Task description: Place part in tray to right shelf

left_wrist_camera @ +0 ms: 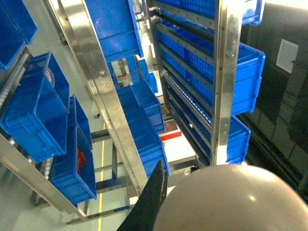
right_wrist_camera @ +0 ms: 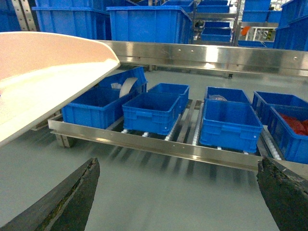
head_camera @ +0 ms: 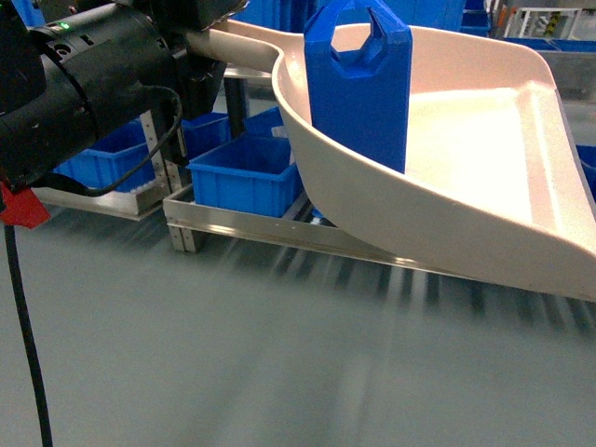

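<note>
Up front, head view: the tray (head_camera: 484, 168) fills the upper right of the picture, raised above the grey floor (head_camera: 233, 372), its long handle running up and left toward the black left arm (head_camera: 84, 84).
Part: the part (head_camera: 358, 88) stands upright inside the tray, against the curved rim on the handle side, handle hole at the top.
Tray contents: only the blue part shows in it; the rest of its flat bed is bare cream plastic.
Left gripper: its fingers are hidden in the head view; the left wrist view shows one dark finger (left_wrist_camera: 149, 202) beside a rounded beige surface (left_wrist_camera: 236, 202), and it is clamped on the handle.
Right gripper: right gripper (right_wrist_camera: 178, 197) is spread wide, its two dark fingers at the lower corners of the right wrist view, nothing between them.
Low shelf: a metal roller rack (right_wrist_camera: 159, 147) sits on the floor carrying blue bins (right_wrist_camera: 151, 111).
Bin contents: one bin (right_wrist_camera: 113, 96) holds a pale roll-like thing (right_wrist_camera: 127, 86); the far right bin (right_wrist_camera: 288, 132) holds something red (right_wrist_camera: 293, 122); the others look blurred or too shallowly seen to tell.
Tall rack, left wrist view: more blue bins (left_wrist_camera: 33, 110) on slanted metal rails, one with a red item (left_wrist_camera: 82, 156) inside.
</note>
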Motion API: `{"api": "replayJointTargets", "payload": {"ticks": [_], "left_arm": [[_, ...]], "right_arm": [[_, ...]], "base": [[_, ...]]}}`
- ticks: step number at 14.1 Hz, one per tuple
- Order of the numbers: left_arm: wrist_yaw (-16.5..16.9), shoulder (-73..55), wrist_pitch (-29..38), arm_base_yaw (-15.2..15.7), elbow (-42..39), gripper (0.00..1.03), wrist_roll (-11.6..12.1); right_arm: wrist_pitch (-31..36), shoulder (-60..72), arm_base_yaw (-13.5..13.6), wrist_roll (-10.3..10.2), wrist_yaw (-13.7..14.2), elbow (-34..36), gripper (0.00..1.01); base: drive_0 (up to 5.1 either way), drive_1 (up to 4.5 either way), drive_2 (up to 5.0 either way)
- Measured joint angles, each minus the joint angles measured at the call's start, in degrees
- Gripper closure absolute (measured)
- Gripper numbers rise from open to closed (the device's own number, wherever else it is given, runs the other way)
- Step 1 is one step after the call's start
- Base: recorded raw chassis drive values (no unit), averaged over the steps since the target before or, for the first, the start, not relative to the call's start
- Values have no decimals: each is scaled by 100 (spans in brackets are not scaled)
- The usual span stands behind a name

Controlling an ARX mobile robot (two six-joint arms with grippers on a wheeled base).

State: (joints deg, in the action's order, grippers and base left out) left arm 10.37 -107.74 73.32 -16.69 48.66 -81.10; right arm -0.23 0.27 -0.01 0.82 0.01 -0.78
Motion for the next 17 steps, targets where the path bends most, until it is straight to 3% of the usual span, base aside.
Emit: {"api": "replayJointTargets", "payload": {"ticks": [11,17], "left_arm": [[-7,0,0,28,0,91,0],[-2,0,0,22,0,91,0]], "right_arm": [[0,0,0,0,0,0,3],[2,0,0,0,0,0,3]], "base": [[-155,-155,-155],[0,0,0]]}}
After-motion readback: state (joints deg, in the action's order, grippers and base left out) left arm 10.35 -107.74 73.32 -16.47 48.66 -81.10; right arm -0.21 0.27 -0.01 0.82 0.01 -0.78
